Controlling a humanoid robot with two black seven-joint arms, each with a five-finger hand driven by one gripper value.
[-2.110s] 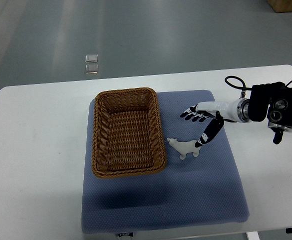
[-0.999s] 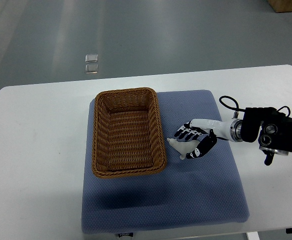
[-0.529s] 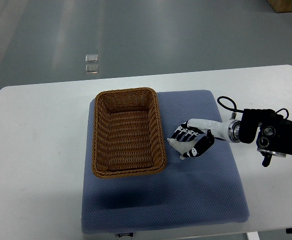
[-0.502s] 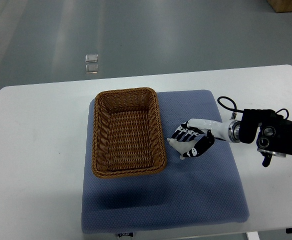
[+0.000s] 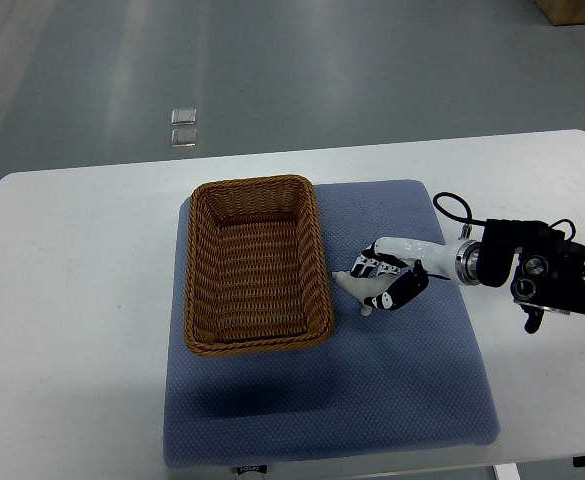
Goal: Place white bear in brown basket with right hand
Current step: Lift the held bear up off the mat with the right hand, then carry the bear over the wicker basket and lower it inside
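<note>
A small white bear (image 5: 357,288) lies on the blue mat just right of the brown wicker basket (image 5: 256,263). My right hand (image 5: 384,280) reaches in from the right edge and its black-and-white fingers are curled around the bear, covering part of its body; the head end pokes out to the left and a leg below. The bear still rests on the mat. Nothing lies inside the basket. My left arm does not show.
A blue padded mat (image 5: 392,390) covers the middle of the white table (image 5: 72,300) and carries the basket. The right forearm, with its black wrist unit (image 5: 537,275) and a looped cable, lies across the table's right side. Grey floor runs behind the table.
My right hand came down from above the mat onto the bear and its fingers closed around it. In the last half second the grip tightened slightly; the bear barely moved.
</note>
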